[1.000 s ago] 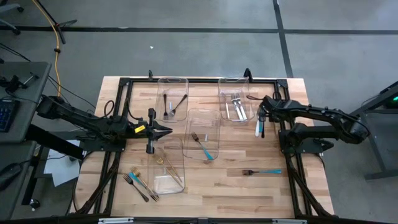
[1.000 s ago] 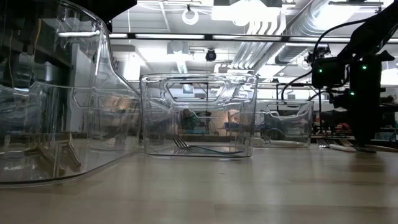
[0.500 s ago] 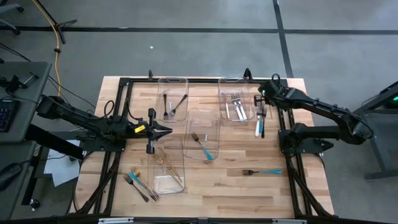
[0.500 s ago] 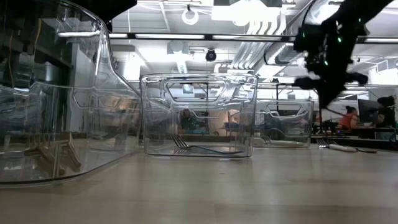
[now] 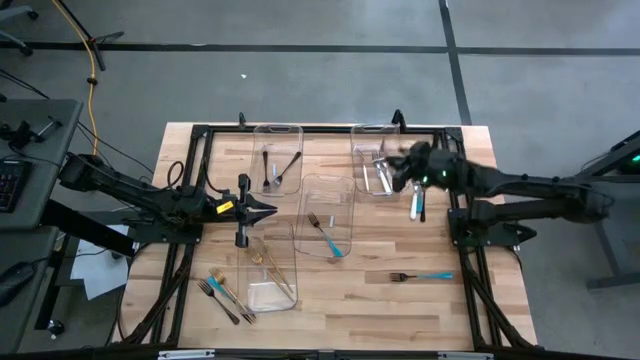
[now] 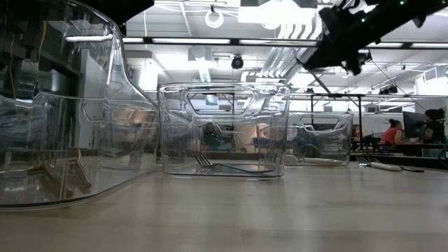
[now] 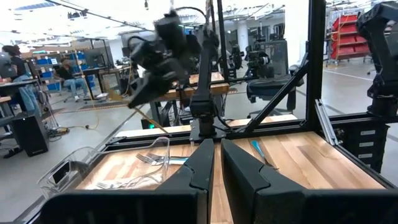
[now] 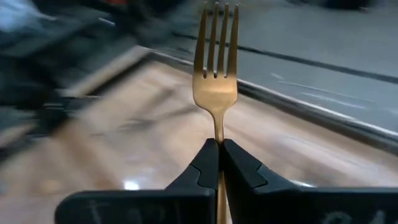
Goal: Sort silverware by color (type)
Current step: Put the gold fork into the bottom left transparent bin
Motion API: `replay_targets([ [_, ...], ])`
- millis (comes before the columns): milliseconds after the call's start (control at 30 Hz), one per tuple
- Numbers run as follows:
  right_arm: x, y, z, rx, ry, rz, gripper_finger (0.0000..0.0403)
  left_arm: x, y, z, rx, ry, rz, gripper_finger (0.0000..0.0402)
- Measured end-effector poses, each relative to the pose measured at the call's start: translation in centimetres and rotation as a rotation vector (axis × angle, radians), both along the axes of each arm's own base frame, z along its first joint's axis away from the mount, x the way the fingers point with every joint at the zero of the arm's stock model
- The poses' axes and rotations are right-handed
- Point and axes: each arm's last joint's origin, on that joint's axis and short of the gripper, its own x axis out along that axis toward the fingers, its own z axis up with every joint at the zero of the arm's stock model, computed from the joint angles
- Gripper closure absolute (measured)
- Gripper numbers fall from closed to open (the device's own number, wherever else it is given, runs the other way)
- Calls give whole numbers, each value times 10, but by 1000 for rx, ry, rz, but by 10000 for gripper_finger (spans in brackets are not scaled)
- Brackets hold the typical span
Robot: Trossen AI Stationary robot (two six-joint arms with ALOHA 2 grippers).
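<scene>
Bins lie below my right claw, clamped on gold fork, tines pointing ahead; left claw closed

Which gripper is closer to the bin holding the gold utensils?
Left. The left gripper sits just beside the gold utensils' bin; the right gripper is across the table.
</scene>
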Motion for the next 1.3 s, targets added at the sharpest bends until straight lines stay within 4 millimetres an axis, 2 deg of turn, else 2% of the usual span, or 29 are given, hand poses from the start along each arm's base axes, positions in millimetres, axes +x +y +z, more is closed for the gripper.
replay_targets([
  [200,24,39,-26,-112,-263,236,402,0,0,0,0,0,0,378],
  [333,38,57,-36,-199,-313,332,402,0,0,0,0,0,0,378],
  [633,74,67,-47,-330,-314,382,402,4,-1,-4,4,19,0,365],
  [833,99,72,-42,-359,-353,470,402,20,1,-10,-19,0,17,305],
  [1067,127,77,-31,-382,-388,552,402,55,7,-15,-154,67,71,215],
  [1167,135,78,-30,-385,-394,554,402,73,8,-16,-168,95,83,190],
  [1300,138,78,-32,-384,-384,555,402,91,5,-19,-157,135,10,174],
])
